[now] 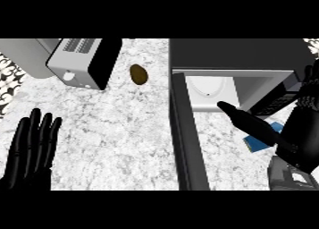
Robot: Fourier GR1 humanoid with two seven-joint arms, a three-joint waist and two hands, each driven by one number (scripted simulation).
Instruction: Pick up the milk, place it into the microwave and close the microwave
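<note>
Leftmost: left hand (31, 150), fingers straight and up, resting at the lower edge, wrist cut off. Toaster (82, 61) at top left, its far end cut off. Brown potato (138, 74) on the bench (122, 134). Microwave (241, 67), door (185, 134) swung open, cavity bare. Milk (262, 139): only blue patches show, beside the microwave, under the right hand (307, 134), whose thumb and fingers are open, not yet gripping it.

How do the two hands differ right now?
The left hand rests open at the lower left, fingers straight up, holding nothing. The right hand is by the open microwave, open over the blue-and-white milk, thumb toward the cavity. Both are black.
</note>
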